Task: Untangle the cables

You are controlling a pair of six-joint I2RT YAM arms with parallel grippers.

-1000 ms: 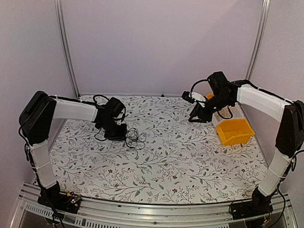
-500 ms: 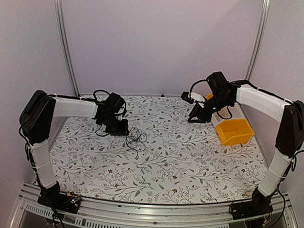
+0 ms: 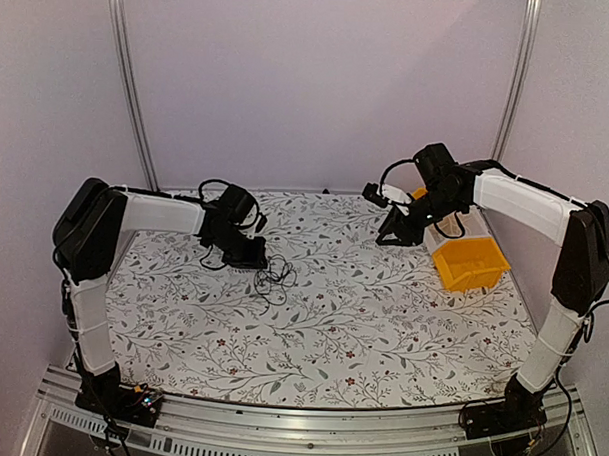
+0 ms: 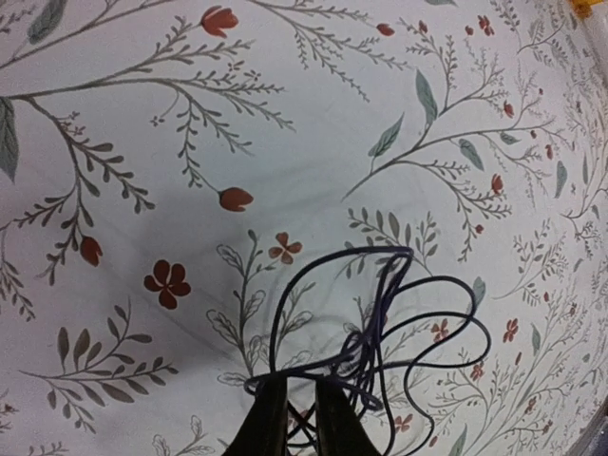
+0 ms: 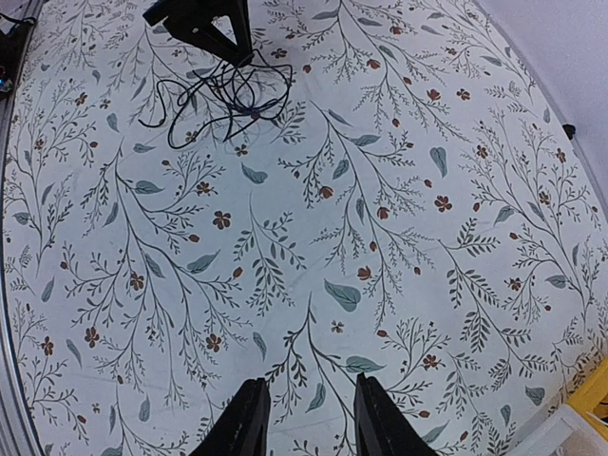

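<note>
The left arm [image 3: 155, 215] and the right arm [image 3: 526, 201] share one build: smooth white tubular links between bulky black joint housings. Thin black cables loop out at each wrist and run along the lower white links. The bases [image 3: 114, 393] are black. The right gripper [image 5: 309, 382] has two dark, tapered fingers [image 5: 247, 427].

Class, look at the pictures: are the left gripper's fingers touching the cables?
Touching. The left wrist view shows the left gripper with its fingers slightly apart at the cables; strands run between the tips.
</note>
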